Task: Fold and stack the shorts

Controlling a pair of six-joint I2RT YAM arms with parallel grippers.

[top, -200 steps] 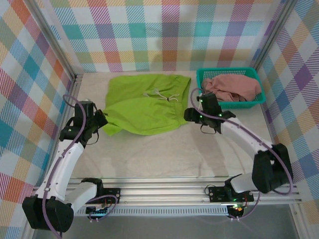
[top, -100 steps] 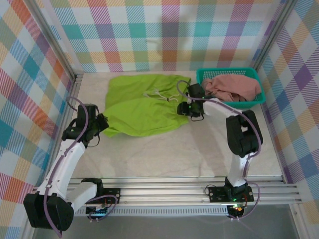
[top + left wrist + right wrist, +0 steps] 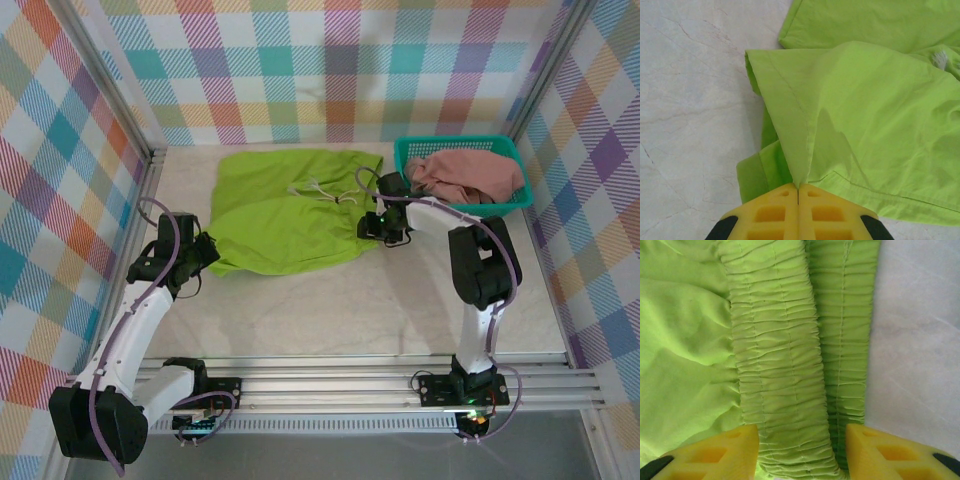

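Our right gripper (image 3: 801, 447) has swung onto the green shorts' (image 3: 290, 215) waistband (image 3: 775, 340), jaws apart — left gripper (image 3: 798, 192) clamps their edge; we fold next.

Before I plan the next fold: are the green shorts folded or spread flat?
Not folded yet: green shorts lie spread out, one layer over another; waistband shows two gathered bands.

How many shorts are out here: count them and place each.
2. The lime green shorts lie on the table; the salmon pink shorts sit bunched in the teal basket. Others could hide beneath them.
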